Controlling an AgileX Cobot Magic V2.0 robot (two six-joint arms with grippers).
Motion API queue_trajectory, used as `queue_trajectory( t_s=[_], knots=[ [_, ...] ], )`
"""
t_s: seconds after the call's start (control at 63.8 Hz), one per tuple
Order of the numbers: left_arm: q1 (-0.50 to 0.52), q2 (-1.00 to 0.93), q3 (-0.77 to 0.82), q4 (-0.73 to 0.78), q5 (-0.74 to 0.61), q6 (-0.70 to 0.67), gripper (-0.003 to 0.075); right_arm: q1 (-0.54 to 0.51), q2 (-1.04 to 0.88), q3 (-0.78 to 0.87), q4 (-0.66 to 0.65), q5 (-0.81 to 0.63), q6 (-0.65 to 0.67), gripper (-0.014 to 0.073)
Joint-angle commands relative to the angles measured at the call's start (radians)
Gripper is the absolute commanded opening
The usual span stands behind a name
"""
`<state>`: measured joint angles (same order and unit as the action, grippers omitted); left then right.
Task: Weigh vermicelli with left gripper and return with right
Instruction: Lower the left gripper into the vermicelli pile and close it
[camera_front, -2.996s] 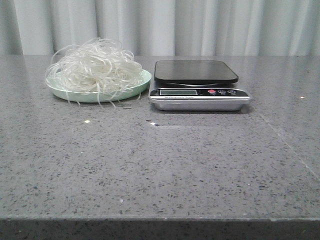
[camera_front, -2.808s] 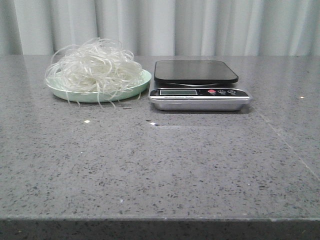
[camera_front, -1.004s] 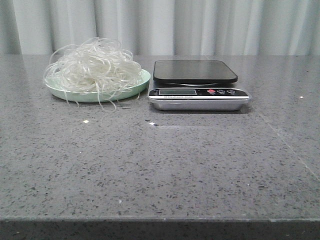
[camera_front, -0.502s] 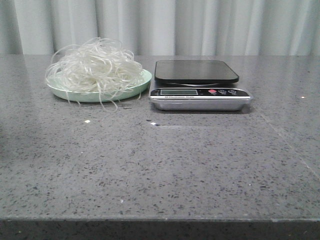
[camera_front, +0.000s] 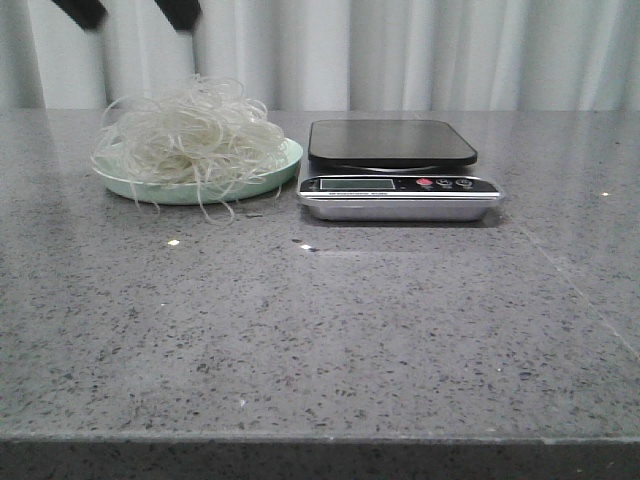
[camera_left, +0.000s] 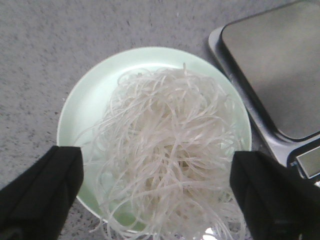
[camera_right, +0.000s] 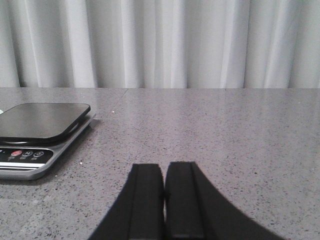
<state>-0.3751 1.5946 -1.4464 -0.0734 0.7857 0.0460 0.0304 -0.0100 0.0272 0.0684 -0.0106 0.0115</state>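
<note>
The vermicelli is a fluffy white tangle heaped on a pale green plate at the back left of the table. My left gripper hangs above it at the top edge of the front view, jaws wide open and empty. In the left wrist view the vermicelli fills the plate between my two black fingertips. My right gripper is shut and empty, low over the table to the right of the scale; it is out of the front view.
A kitchen scale with a black platform and silver display front stands right beside the plate. It also shows in the left wrist view. Grey speckled tabletop; white curtain behind.
My left gripper's fingertips have come into the front view at the top left, above the vermicelli. Plate, vermicelli and scale have not moved.
</note>
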Motion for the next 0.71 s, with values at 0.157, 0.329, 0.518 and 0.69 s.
queue_trajectory(
  t_s=[0.157, 0.329, 0.518, 0.69],
  knots=[
    [-0.006, 0.202, -0.211, -0.011, 0.159, 0.0, 0.064, -0.003, -0.017, -0.008, -0.007, -0.081, -0.001, 0.0181],
    [-0.006, 0.265, -0.23, -0.016, 0.211, 0.0, 0.0536, -0.003, -0.017, -0.008, -0.007, -0.081, -0.001, 0.0181],
    [-0.006, 0.267, -0.266, -0.016, 0.223, 0.004, 0.012, -0.003, -0.017, -0.008, -0.007, -0.081, -0.001, 0.0181],
    [-0.017, 0.25, -0.435, -0.066, 0.243, 0.004, 0.0135, -0.003, -0.017, -0.008, -0.007, -0.081, -0.001, 0.0181]
  ],
)
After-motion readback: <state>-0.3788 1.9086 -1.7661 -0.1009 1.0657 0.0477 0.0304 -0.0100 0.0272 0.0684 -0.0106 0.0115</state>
